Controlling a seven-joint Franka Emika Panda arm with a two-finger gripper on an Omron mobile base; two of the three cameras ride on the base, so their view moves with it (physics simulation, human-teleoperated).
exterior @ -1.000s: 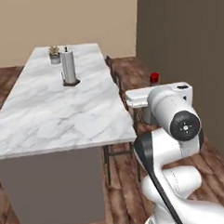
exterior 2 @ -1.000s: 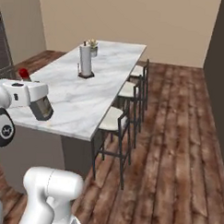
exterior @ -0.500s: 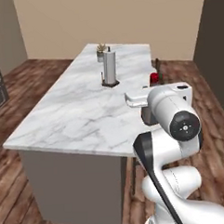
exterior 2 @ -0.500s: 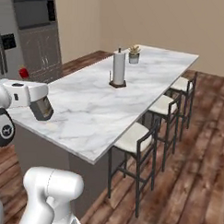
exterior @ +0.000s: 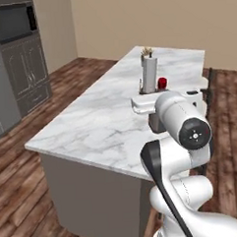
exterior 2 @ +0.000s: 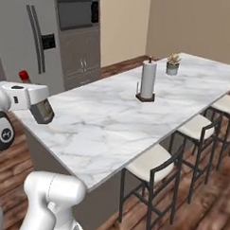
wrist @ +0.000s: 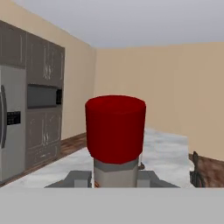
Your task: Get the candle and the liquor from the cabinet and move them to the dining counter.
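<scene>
My gripper [wrist: 114,177] is shut on the liquor [wrist: 115,131]. Its red cap stands upright close in front of the hand camera, with the grey neck between the fingers [wrist: 78,178]. In the left base view the liquor's red cap [exterior: 162,82] pokes up just beyond the white hand, over the near right part of the dining counter [exterior: 91,124]. From the right the cap [exterior 2: 25,76] shows above the hand, at the near left corner of the dining counter [exterior 2: 111,128]. The candle and the cabinet are out of view.
A paper towel roll [exterior 2: 148,79] stands mid-counter and a small potted plant [exterior 2: 173,63] sits behind it. Bar stools [exterior 2: 152,166] line the counter's right side. A fridge [exterior 2: 25,37] and a dark oven tower with a microwave [exterior 2: 76,13] stand along the far left wall.
The whole picture has shifted: the base has swung round the island's end, which now lies close ahead, and the fridge wall has come into sight. The gripper has stayed shut on the liquor.
</scene>
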